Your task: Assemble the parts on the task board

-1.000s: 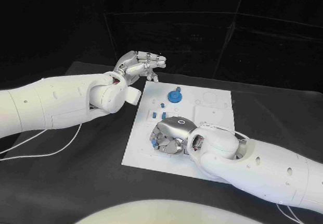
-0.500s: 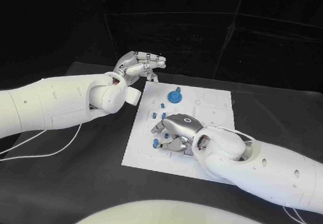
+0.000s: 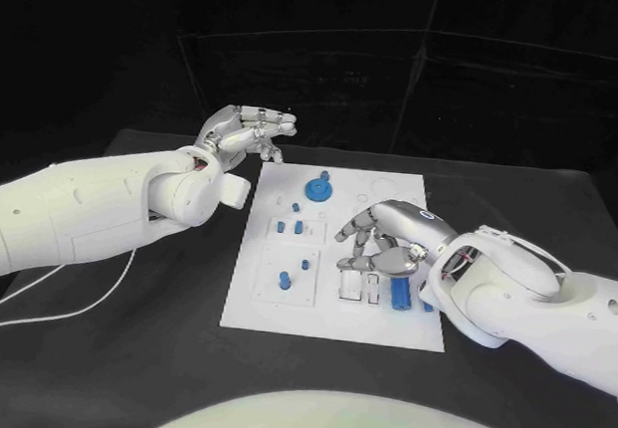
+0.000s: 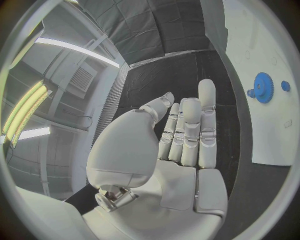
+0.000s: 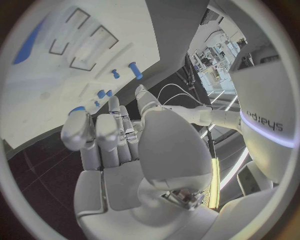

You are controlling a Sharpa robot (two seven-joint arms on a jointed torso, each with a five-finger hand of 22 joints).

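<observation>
Risk sits with the right hand [image 3: 382, 242], fingers spread and holding nothing over the task board [image 3: 387, 325]: lowering carelessly could knock the blue bar [image 3: 403, 293] at five o'clock askew.

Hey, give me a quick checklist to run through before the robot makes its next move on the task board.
1. Right robot hand free to pick: ok, its fingers are spread above the board and hold nothing.
2. Left robot hand out of the way: ok, it is raised off the task board past the far left corner, holding nothing.
3. Long blue part reachable: ok, it lies beside the rectangular slots just by the right robot hand.
4. Blue gear seated: cannot tell, it sits at the board's far end.
5. Small blue pegs upright: ok, they stand on the board.
</observation>
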